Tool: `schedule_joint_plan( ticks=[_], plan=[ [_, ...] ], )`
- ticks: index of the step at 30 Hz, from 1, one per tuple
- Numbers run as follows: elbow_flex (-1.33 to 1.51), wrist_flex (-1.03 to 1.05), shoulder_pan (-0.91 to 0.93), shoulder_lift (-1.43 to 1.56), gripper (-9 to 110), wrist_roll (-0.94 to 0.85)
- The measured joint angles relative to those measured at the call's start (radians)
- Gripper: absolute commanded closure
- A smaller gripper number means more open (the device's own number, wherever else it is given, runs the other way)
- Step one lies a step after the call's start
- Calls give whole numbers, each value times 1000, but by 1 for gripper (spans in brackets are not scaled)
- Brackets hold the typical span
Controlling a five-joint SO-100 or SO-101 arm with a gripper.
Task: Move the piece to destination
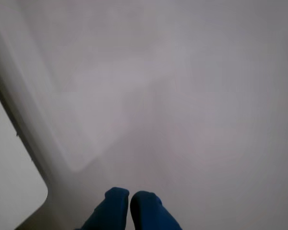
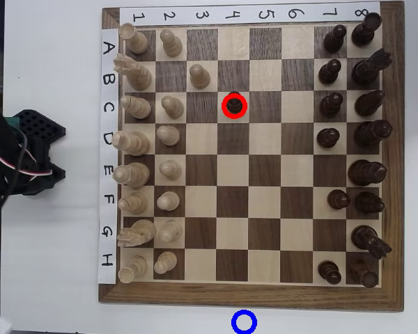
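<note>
Wrist view: pincer [image 1: 129,199] enters from the bottom edge, two blue fingertips [image 1: 116,203] side by side with only a thin dark slit between them, nothing held. Everything beyond it is out-of-focus grey-white; a pale blurred band runs diagonally down the left side, can't tell what it is.

Overhead view: chessboard [image 2: 251,296] sits on the white desk [image 2: 56,278], files numbered 1–8 along the top, rows A–H down the left. Cream pieces [image 2: 136,142] fill the two left columns, with one cream pawn [image 2: 199,75] advanced to B3. Dark pieces [image 2: 368,132] are along the right two columns.

The piece [image 2: 235,105] stands on square C4, upright, inside a red ring [image 2: 235,115] drawn around it. The destination [image 2: 244,322], a blue ring with white centre, lies on the desk just below the board's bottom frame, off the board, roughly in line with column 4. It's well apart from the piece, with five squares and the frame between.

Arm base [image 2: 21,149], black with wires, is at the left edge, beside rows C–E. Pincer itself isn't visible overhead.
</note>
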Motion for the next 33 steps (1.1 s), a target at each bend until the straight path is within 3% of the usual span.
schedule_joint_plan(
  ticks=[10, 20, 27, 33],
  plan=[
    [-520, 84, -321, -199, 101, 376],
    [-853, 232, -663, -347, 97, 753],
    [-897, 368, -931, -416, 92, 973],
    [-756, 388, -1135, -425, 91, 1123]
  ],
)
